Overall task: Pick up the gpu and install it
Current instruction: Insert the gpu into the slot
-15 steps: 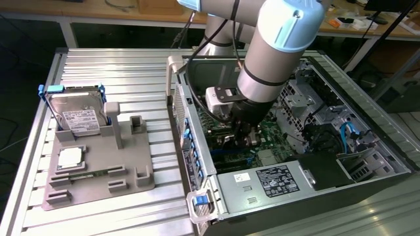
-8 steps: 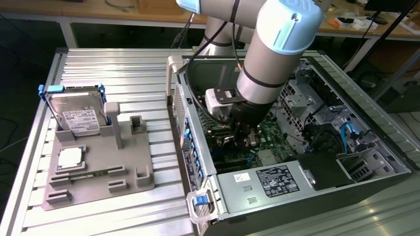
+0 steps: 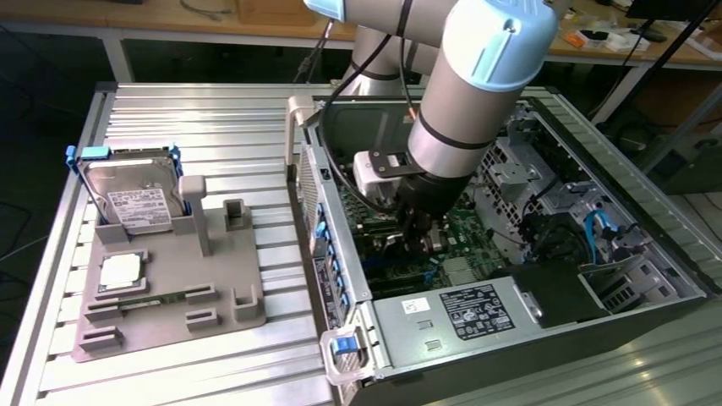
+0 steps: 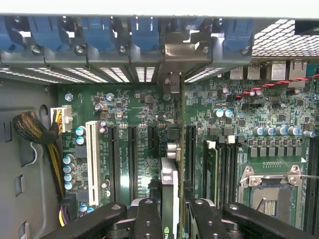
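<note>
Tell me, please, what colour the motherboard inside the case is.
The motherboard is green, clearest in the wrist view.

Snug room for gripper (image 4: 172, 211) and card (image 4: 169, 181) in the open case (image 3: 542, 364)
Cables (image 4: 37, 132), blue latches (image 4: 144, 30) and memory sticks (image 4: 219, 169) hem the slots (image 4: 132, 154).

I see the tray (image 3: 169, 292) at nine o'clock of the case (image 3: 637, 199); the gpu (image 4: 169, 191) stands inside it, over the motherboard (image 4: 134, 107).

One gpu (image 4: 169, 185), one hard drive (image 3: 134, 200), one chip (image 3: 121, 271), one computer case (image 3: 564, 352)
</note>
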Action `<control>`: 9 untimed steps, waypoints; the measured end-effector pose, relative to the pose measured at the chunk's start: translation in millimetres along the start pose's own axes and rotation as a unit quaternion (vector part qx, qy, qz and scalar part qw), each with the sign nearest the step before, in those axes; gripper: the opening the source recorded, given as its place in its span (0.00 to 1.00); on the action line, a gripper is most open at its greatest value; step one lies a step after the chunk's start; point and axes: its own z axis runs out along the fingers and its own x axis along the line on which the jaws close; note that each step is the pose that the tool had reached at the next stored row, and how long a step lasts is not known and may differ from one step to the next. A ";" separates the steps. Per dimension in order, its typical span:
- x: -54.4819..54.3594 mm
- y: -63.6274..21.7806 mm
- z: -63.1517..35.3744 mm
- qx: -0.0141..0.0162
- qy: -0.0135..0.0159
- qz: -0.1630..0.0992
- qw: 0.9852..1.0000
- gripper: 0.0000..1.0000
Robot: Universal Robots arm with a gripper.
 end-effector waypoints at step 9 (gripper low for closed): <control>0.6 0.1 2.9 0.001 0.001 -0.001 1.000 0.27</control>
